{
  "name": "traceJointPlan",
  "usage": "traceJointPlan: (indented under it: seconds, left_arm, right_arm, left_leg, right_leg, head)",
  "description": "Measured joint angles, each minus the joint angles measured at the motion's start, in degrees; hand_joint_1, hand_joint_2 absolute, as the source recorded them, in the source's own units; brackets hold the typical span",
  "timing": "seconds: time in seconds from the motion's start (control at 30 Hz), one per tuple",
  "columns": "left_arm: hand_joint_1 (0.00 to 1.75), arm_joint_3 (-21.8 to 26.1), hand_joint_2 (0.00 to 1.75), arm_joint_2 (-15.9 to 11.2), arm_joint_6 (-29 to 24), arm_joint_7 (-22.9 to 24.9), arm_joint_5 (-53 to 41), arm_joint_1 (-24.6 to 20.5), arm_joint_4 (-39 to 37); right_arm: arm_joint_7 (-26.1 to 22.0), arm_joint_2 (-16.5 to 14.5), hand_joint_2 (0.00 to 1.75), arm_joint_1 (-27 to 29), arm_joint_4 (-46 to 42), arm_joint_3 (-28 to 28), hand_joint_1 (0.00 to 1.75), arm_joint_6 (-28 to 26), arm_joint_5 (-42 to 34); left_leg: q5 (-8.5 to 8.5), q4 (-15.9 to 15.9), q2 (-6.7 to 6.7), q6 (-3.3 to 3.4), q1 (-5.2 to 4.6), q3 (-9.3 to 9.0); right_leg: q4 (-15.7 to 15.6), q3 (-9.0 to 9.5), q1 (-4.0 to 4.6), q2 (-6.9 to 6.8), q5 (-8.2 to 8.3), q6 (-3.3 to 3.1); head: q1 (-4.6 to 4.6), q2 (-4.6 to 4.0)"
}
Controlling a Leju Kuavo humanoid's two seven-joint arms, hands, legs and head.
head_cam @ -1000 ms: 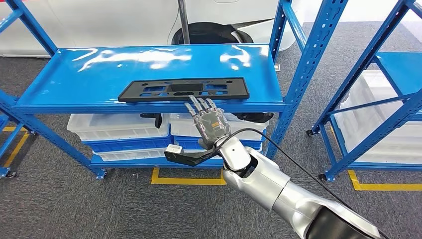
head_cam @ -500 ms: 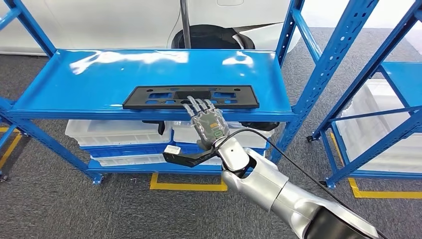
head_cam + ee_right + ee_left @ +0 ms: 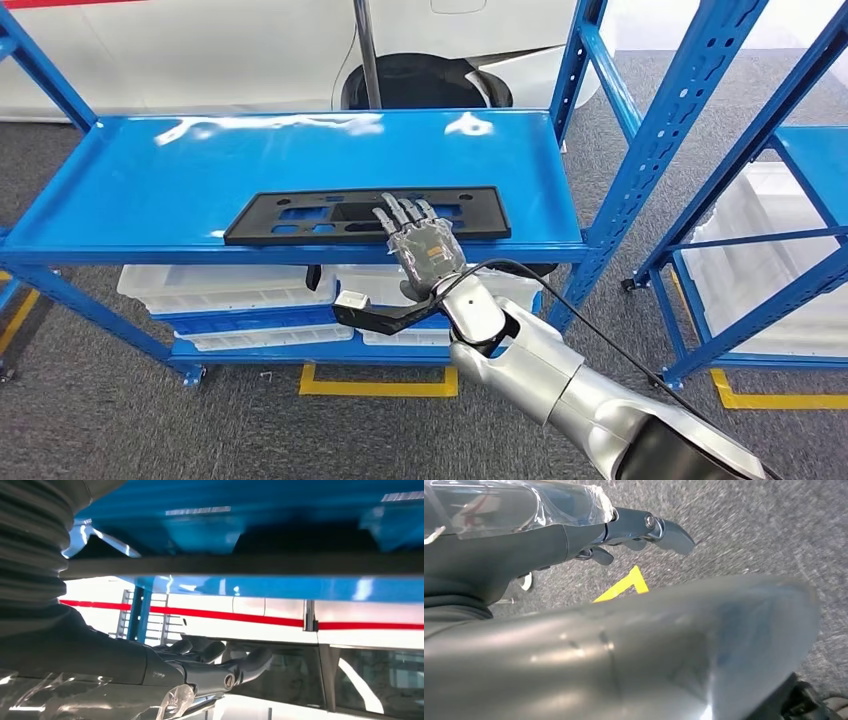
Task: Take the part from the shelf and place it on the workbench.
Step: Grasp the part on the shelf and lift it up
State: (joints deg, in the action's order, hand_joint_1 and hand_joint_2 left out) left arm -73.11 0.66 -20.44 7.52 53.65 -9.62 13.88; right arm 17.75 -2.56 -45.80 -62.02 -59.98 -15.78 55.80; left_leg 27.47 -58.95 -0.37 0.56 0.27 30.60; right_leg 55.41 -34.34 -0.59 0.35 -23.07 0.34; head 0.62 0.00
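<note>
At the front edge of the blue shelf [image 3: 150,190], the flat black mounting plate [image 3: 365,213] lay lengthwise along it; the right robot hand [image 3: 418,242], fingers spread and empty, reached over its near edge.

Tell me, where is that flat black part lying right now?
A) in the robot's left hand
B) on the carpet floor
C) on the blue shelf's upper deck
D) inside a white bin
C: the black part lies flat near the front edge of the blue shelf, with the right hand reaching over it.
</note>
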Motion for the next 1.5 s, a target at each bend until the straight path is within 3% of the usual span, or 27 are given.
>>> traceJointPlan:
  seconds: [0.1,0.13,0.17,0.2,0.27,0.3,0.33,0.47,0.53,0.6,0.63,0.67,0.7,0.77,0.83,0.9,1.1,1.23,1.33,1.37,1.47,1.5]
  left_arm:
    - [0.0,0.0,0.0,0.0,0.0,0.0,0.0,0.1,0.0]
    - [0.0,0.0,0.0,0.0,0.0,0.0,0.0,0.2,0.0]
    - [0.0,0.0,0.0,0.0,0.0,0.0,0.0,0.3,0.0]
    - [0.0,0.0,0.0,0.0,0.0,0.0,0.0,0.3,0.0]
    - [0.0,0.0,0.0,0.0,0.0,0.0,0.0,0.3,0.0]
    - [0.0,0.0,0.0,0.0,0.0,0.0,0.0,0.2,-0.1]
    - [0.0,0.0,0.0,0.0,0.0,0.0,0.0,0.2,-0.1]
    - [0.0,0.0,0.0,0.0,0.0,0.0,0.0,0.2,-0.1]
    - [0.0,0.0,0.0,0.0,0.0,0.0,0.1,0.1,-0.1]
    - [0.0,0.0,0.0,0.0,0.0,0.0,0.1,0.0,-0.1]
    - [0.0,0.0,0.0,0.0,0.1,0.0,0.1,0.1,-0.1]
    - [0.0,0.0,0.0,0.0,0.1,0.0,0.1,0.2,-0.1]
    - [0.0,0.0,0.0,0.0,0.1,0.0,0.1,0.3,-0.1]
    - [0.0,0.0,0.0,0.0,0.2,-0.1,0.1,0.3,-0.1]
    - [0.0,0.0,0.0,0.0,0.3,-0.9,0.0,0.2,-0.1]
    - [0.0,0.0,0.0,0.0,0.4,-1.6,-0.2,0.1,-0.2]
    - [0.0,0.0,0.0,0.0,0.6,-1.7,-0.4,0.0,-0.2]
    - [0.0,0.0,0.0,0.0,1.2,-2.1,-0.4,-0.1,-0.2]
    - [0.0,0.0,0.0,0.0,1.4,-2.2,-0.1,-0.2,-0.2]
    - [0.0,0.0,0.0,0.0,1.4,-2.3,-0.1,-0.2,-0.2]
    - [0.0,0.0,0.0,0.0,1.4,-2.7,0.0,-0.2,-0.2]
    - [0.0,0.0,0.0,0.0,1.4,-2.8,0.0,-0.2,-0.2]
  right_arm:
    - [0.0,0.0,1.75,0.1,0.0,0.0,0.0,0.0,0.0]
    - [0.0,0.0,1.75,0.2,0.0,0.0,0.0,0.0,0.0]
    - [0.0,0.0,1.75,0.3,0.0,0.0,0.0,0.0,0.0]
    - [0.0,0.0,1.75,0.3,0.0,0.0,0.0,0.1,0.0]
    - [-0.1,-0.1,1.75,0.3,0.0,0.0,0.0,0.1,0.0]
    - [-0.1,-0.1,1.75,0.2,0.0,0.0,0.0,0.1,0.0]
    - [-0.1,-0.1,1.75,0.1,0.0,0.0,0.0,0.2,-0.1]
    - [-0.1,-0.1,1.75,0.0,0.0,0.0,0.0,0.2,-0.1]
    - [-0.1,-0.1,1.75,-0.1,0.0,0.0,0.0,0.2,-0.1]
    - [-0.1,0.0,1.75,0.1,0.0,0.0,0.0,0.3,-0.1]
    - [-0.1,0.0,1.75,0.2,0.0,0.0,0.0,0.5,-0.2]
    - [-0.2,0.0,1.75,0.4,0.0,0.0,0.0,0.6,-0.2]
    - [-0.2,0.0,1.75,0.4,0.0,0.0,0.0,0.6,-0.3]
    - [-0.3,0.1,1.75,0.4,0.0,0.0,0.0,0.8,-0.6]
    - [-0.8,0.0,1.75,0.3,0.1,-0.1,0.0,2.3,-1.8]
    - [-1.2,0.0,1.75,0.1,0.1,-0.1,0.0,4.2,-3.0]
    - [-1.3,0.0,1.75,0.1,0.1,-0.2,0.0,5.6,-3.8]
    - [-1.4,0.1,1.75,-0.3,0.3,-0.7,0.0,9.9,-6.5]
    - [-1.4,0.0,1.75,-0.7,0.8,-1.0,0.03,11.0,-7.5]
    - [-1.4,0.0,1.75,-0.8,0.9,-1.0,0.34,11.3,-7.8]
    - [-1.5,0.0,1.75,-1.0,1.2,-1.1,1.62,12.4,-9.1]
    - [-1.6,0.0,1.75,-1.1,1.3,-1.2,1.75,12.7,-9.4]
  left_leg:
    - [3.59,-11.2,0.05,-0.83,0.33,7.35]
    - [3.91,-13.0,0.05,-0.92,0.36,9.08]
    - [2.97,-12.6,0.05,-0.91,0.36,9.77]
    - [0.74,-9.9,0.05,-0.76,0.35,9.31]
    - [-4.66,-1.3,0.06,-0.1,0.14,6.6]
    - [-5.98,2.0,0.05,0.29,-0.08,5.42]
    - [-6.51,3.9,0.04,0.65,-0.31,4.66]
    - [-5.87,4.9,-0.06,1.94,-0.23,3.12]
    - [-5.52,5.1,-0.1,2.56,0.0,2.18]
    - [-4.88,5.1,-0.12,2.89,0.0,1.57]
    - [-4.52,5.1,-0.15,2.9,-0.01,1.2]
    - [-4.12,5.1,-0.2,2.85,0.0,0.74]
    - [-3.68,5.1,-0.25,2.76,0.0,0.16]
    - [-2.7,5.1,-0.31,2.42,-0.02,-1.12]
    - [-1.94,5.0,-0.36,1.92,-0.16,-1.75]
    - [-1.63,4.9,-0.38,1.53,-0.29,-1.66]
    - [-1.51,4.8,-0.32,1.29,-0.31,-1.71]
    - [-1.38,5.0,-0.17,1.87,-0.33,-1.89]
    - [-1.36,5.8,-0.13,1.79,-0.3,-2.06]
    - [-1.37,5.8,-0.12,1.67,-0.29,-2.04]
    - [-1.46,5.8,-0.1,1.24,-0.27,-2.01]
    - [-1.5,5.8,-0.1,1.1,-0.27,-2.01]
  right_leg:
    - [0.0,0.79,0.02,0.1,-0.96,-0.45]
    - [0.0,1.19,0.05,0.17,-1.34,-0.44]
    - [0.0,1.73,0.07,0.24,-1.75,-0.39]
    - [0.0,2.4,0.09,0.3,-2.22,-0.32]
    - [-0.1,3.85,0.16,0.33,-3.19,-0.03]
    - [-0.2,4.33,0.18,0.34,-3.58,0.21]
    - [-0.4,4.63,0.21,0.34,-3.91,0.51]
    - [1.1,4.82,0.32,0.28,-4.6,1.73]
    - [6.4,2.08,0.26,0.18,-6.6,2.15]
    - [14.2,-2.91,0.23,0.15,-9.38,2.47]
    - [16.6,-4.93,0.21,0.15,-9.93,2.58]
    - [17.0,-6.02,0.19,0.14,-9.24,2.61]
    - [15.0,-5.94,0.18,0.12,-7.25,2.57]
    - [6.7,-3.32,0.2,0.06,-1.44,2.3]
    - [0.9,-1.15,0.39,-0.05,0.58,1.84]
    - [0.1,-0.82,0.54,-0.12,-0.07,1.46]
    - [0.1,-0.86,0.56,-0.11,0.61,1.14]
    - [0.1,-0.98,0.62,0.04,0.91,0.95]
    - [0.1,-1.06,0.74,0.09,0.64,0.63]
    - [0.1,-1.06,0.75,0.08,0.65,0.61]
    - [0.1,-1.06,0.77,0.07,0.73,0.48]
    - [0.1,-1.05,0.77,0.05,0.76,0.44]
  head:
    - [0.15,0.0]
    - [0.16,0.0]
    - [0.16,0.0]
    - [0.16,0.0]
    - [0.16,-0.01]
    - [0.15,-0.01]
    - [0.14,-0.01]
    - [0.12,0.0]
    - [0.04,0.0]
    - [-0.02,0.0]
    - [-0.02,0.0]
    - [-0.03,0.0]
    - [-0.03,0.0]
    - [-0.03,-0.01]
    - [-0.02,-0.01]
    - [0.0,-0.01]
    - [0.0,0.0]
    - [0.03,0.0]
    - [0.03,0.0]
    - [0.02,0.0]
    - [0.02,0.0]
    - [0.02,0.0]
